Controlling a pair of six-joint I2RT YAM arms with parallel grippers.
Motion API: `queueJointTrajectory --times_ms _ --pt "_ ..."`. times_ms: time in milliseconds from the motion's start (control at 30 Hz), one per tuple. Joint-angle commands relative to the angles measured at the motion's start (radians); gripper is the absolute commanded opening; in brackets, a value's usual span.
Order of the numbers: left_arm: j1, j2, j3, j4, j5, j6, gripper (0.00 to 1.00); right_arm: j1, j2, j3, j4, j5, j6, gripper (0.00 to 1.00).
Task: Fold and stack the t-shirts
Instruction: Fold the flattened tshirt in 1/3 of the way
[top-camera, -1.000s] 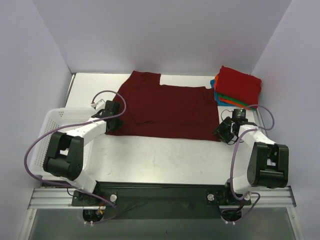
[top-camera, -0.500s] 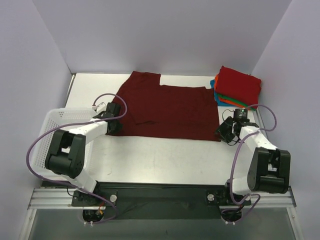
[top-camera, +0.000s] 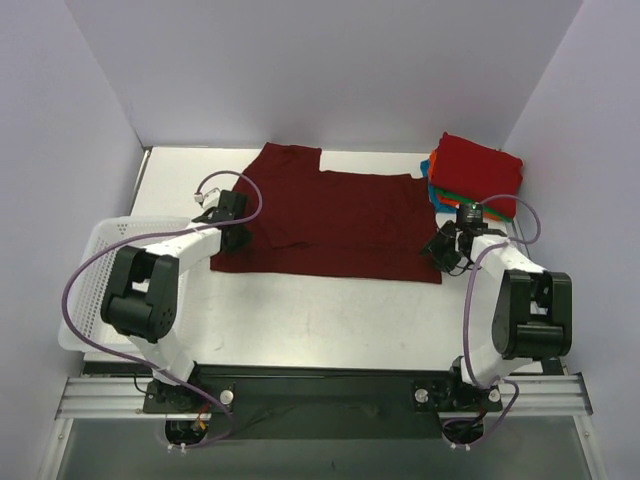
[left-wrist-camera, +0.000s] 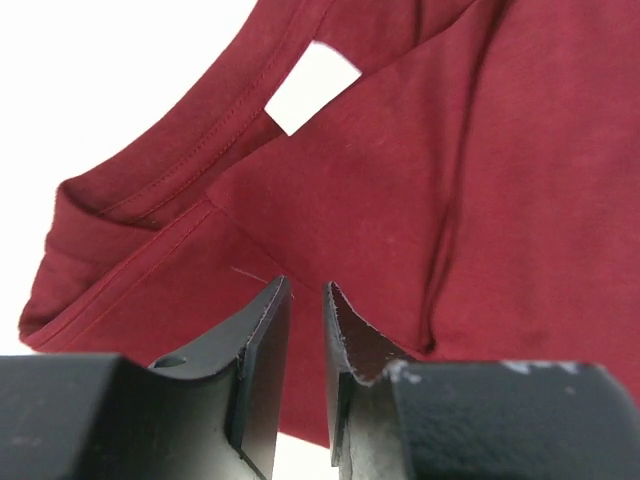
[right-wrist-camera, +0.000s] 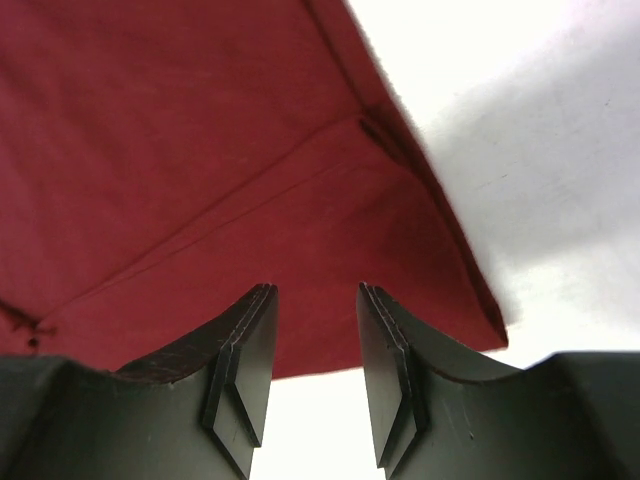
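Mid-frame, maroon t-shirt (top-camera: 340, 225) spread on bench (top-camera: 320, 310); left gripper (left-wrist-camera: 305, 290), right gripper (right-wrist-camera: 315, 290) parted, empty; fold pending, side edges to be pinched.

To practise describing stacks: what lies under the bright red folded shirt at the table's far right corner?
Under the bright red folded shirt, only edges of other folded shirts show, orange, green and blue. Their number is covered.

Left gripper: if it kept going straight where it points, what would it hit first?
Probably the dark maroon t-shirt, spread just ahead of the left gripper; depth is unclear.
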Motion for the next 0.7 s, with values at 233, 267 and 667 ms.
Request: queueJointTrajectory --times_ms 233,267,667 --pt "-0.031 0.026 -0.087 -0.042 0.018 -0.005 0.29 -0.014 -0.014 -0.162 0.035 0.035 0.065 0.39" --pt "-0.032 0.021 -0.106 -0.039 0.016 -0.007 0.29 -0.018 -0.025 -0.178 0.032 0.036 0.072 0.39" --pt "-0.101 -0.198 -0.373 -0.017 0.018 -0.042 0.28 -0.097 -0.287 -0.382 -0.09 0.07 0.111 0.4"
